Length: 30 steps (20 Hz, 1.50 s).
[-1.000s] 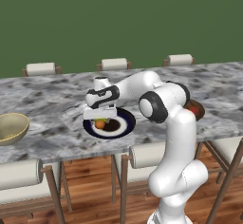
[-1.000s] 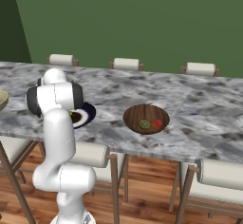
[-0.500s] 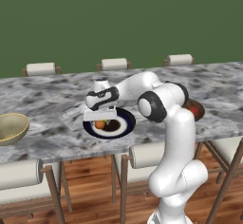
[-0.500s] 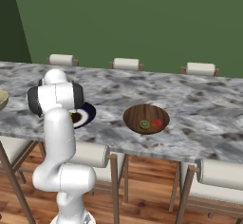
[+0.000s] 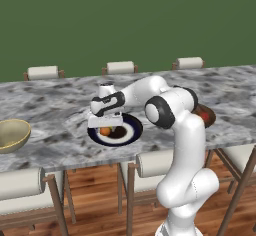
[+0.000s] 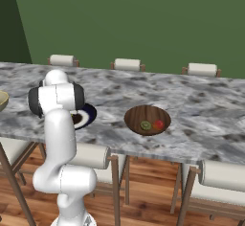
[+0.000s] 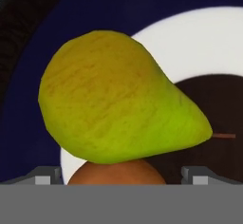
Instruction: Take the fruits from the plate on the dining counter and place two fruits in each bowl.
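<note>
The plate (image 5: 133, 131) lies on the dining counter (image 5: 50, 105), dark-rimmed with a white ring (image 7: 209, 33). On it rest a yellow-green pear-shaped fruit (image 7: 114, 118) and a round orange fruit (image 5: 105, 130) (image 7: 116, 174). My gripper (image 5: 106, 126) (image 7: 122, 176) hangs open just above them, jaws wide to either side of the orange fruit and touching nothing. The dark brown bowl (image 6: 139, 114) holds a green fruit (image 6: 145, 125) and a reddish-orange fruit (image 6: 158, 123). The pale tan bowl (image 5: 11, 135) stands at the counter's left end, with nothing showing inside it.
Stools with white cylindrical backrests line the far side (image 5: 120, 67) and the near side (image 5: 157, 162) of the counter. My arm's elbow (image 5: 167, 107) hides most of the brown bowl (image 5: 206, 115) in the left base view, and the arm covers part of the plate (image 6: 89, 114) in the right base view.
The hand has come down a little toward the plate. Its jaws stay wide, and the fruits and bowls have not moved.
</note>
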### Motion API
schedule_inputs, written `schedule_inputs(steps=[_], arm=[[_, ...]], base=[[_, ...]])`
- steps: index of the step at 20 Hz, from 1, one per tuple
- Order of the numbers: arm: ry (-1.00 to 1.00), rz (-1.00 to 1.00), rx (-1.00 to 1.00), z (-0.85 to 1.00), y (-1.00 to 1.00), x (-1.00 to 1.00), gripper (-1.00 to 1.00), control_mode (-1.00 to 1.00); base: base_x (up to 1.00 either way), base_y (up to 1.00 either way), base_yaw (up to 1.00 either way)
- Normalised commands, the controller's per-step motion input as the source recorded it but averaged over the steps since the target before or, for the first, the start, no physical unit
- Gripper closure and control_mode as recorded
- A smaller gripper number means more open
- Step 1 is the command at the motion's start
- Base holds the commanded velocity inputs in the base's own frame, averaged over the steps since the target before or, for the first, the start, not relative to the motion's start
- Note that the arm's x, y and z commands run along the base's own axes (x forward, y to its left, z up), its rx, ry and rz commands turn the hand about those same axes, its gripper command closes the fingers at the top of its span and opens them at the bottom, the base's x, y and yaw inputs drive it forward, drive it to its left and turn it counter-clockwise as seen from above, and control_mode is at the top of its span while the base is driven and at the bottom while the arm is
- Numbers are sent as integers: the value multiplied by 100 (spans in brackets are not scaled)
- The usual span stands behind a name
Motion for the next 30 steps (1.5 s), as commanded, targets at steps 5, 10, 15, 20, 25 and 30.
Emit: schedule_inputs(steps=[5,10,15,20,25,30], arm=[[0,0,0,-1,0,0,100,-100],[-2,0,0,8,1,-7,100,-100],[0,0,0,35,-14,-15,100,-100],[-5,2,0,45,-55,-42,100,-100],[-6,0,0,32,-74,-61,100,-100],[0,1,0,36,-66,-24,100,-100]], base=[[0,0,0],[0,0,0],[0,0,0],[0,0,0],[0,0,0],[0,0,0]])
